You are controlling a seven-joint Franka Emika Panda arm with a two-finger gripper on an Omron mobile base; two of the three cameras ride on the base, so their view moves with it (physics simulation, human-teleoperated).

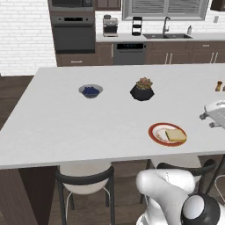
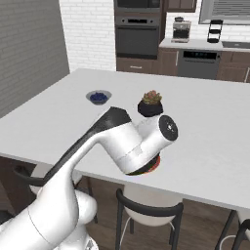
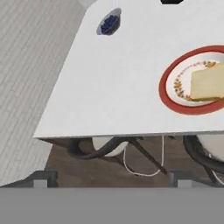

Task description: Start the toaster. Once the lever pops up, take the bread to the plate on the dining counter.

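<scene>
The bread (image 1: 176, 135), a tan square slice, lies flat on the red-rimmed plate (image 1: 154, 132) near the front edge of the white dining counter (image 1: 66, 123). In the hand view the bread (image 3: 208, 82) rests on the plate (image 3: 168, 94) at the right. My gripper (image 1: 209, 120) hovers to the right of the plate, apart from it. Its fingertips (image 3: 40, 181) stand wide apart, open, with nothing between them. A small black boxy appliance (image 1: 137, 26) on the far back counter may be the toaster; it is too small to tell. In the right base view my arm covers most of the plate (image 2: 148, 170).
A small bowl of blue berries (image 1: 90, 91) and a dark potted plant (image 1: 142, 89) stand mid-counter. Small shakers (image 1: 218, 85) sit at the right edge. White stools with black backs (image 1: 84, 176) are tucked under the counter's front edge. Oven, coffee machine (image 1: 110, 25) and sink line the back wall.
</scene>
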